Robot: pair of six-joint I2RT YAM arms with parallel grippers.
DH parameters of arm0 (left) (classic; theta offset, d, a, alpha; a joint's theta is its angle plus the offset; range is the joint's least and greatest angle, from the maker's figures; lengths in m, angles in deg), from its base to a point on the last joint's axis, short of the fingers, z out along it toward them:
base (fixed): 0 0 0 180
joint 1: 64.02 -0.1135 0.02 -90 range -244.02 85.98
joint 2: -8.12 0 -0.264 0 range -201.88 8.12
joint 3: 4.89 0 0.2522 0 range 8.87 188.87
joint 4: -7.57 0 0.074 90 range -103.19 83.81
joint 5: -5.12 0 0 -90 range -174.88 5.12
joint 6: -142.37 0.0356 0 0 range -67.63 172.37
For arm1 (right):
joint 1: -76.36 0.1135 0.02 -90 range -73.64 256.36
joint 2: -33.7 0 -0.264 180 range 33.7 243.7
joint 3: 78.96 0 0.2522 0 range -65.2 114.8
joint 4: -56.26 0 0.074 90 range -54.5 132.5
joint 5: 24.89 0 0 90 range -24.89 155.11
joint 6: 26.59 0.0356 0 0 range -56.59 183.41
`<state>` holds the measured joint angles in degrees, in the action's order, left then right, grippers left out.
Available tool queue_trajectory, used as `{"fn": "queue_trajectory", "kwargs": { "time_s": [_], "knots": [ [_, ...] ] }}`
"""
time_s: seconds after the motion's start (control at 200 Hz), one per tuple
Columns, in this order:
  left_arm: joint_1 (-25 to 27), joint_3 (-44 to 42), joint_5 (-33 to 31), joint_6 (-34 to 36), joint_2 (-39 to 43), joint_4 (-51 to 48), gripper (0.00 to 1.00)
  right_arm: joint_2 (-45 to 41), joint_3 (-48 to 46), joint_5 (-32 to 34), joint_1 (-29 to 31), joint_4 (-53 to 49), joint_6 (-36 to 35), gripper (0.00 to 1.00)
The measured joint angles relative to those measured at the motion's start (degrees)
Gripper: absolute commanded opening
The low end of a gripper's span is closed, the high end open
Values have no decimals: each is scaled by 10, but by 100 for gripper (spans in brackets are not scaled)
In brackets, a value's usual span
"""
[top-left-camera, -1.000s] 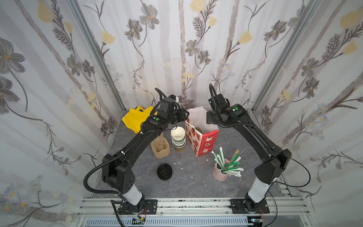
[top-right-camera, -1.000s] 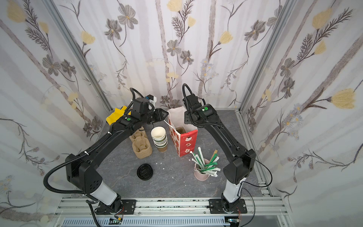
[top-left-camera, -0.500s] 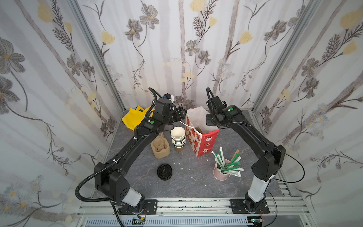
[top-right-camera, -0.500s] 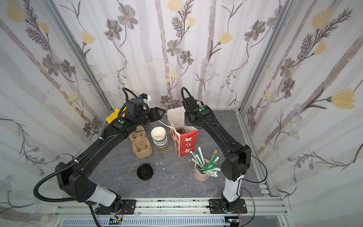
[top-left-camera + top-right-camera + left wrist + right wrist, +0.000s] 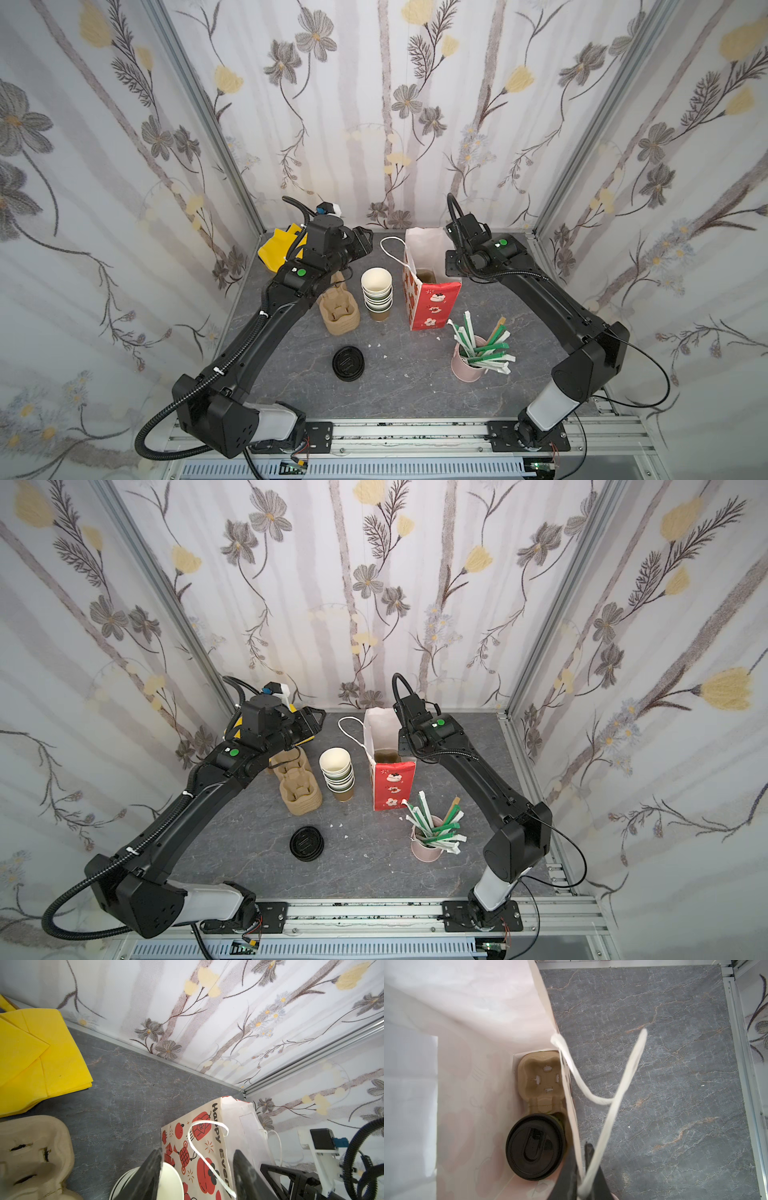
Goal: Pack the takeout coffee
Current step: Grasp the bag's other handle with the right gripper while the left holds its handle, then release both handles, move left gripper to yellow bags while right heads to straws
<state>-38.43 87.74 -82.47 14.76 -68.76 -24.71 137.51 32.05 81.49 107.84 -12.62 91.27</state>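
The takeout coffee, a cup with a black sip lid, stands inside the red-and-white paper bag, in one cell of a tan pulp carrier. In both top views only the carrier's brown shows in the bag's mouth. My right gripper is shut on the bag's right wall near its rim, and the white cord handle crosses in front of it. My left gripper is open to the left of the bag, level with its other handle loop, holding nothing.
A stack of lidless cups and a pile of pulp carriers stand left of the bag. Black lids lie in front. A pink cup of wrapped straws stands front right. Yellow bags lie at the back left corner.
The right jaws have closed on the bag's wall. The left gripper has opened wider and drawn back a little to the left of the bag.
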Motion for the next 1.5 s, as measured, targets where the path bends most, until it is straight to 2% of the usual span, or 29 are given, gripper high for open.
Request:
{"fn": "queue_trajectory", "kwargs": {
  "time_s": [0.145, 0.465, 0.57, 0.809, 1.069, 1.504],
  "knots": [
    [-6, -22, -13, -16, 23, 0, 56, -26, -36, 0, 0, 9, 6, 16],
    [-28, -38, -28, -51, 39, -3, 56, -37, -12, -7, 0, 17, 19, 52],
    [-39, -38, -30, -59, 40, -8, 56, -41, 14, -11, 0, 19, 21, 59],
    [-97, -26, -28, -76, 23, -33, 56, -105, 40, -10, -7, 31, 21, 63],
    [-196, -11, -14, -77, -46, -58, 56, -199, -30, -8, -34, 87, 21, 63],
    [-360, 12, -6, -78, -188, -66, 58, -217, -59, -17, -77, 130, 21, 63]
  ]
}}
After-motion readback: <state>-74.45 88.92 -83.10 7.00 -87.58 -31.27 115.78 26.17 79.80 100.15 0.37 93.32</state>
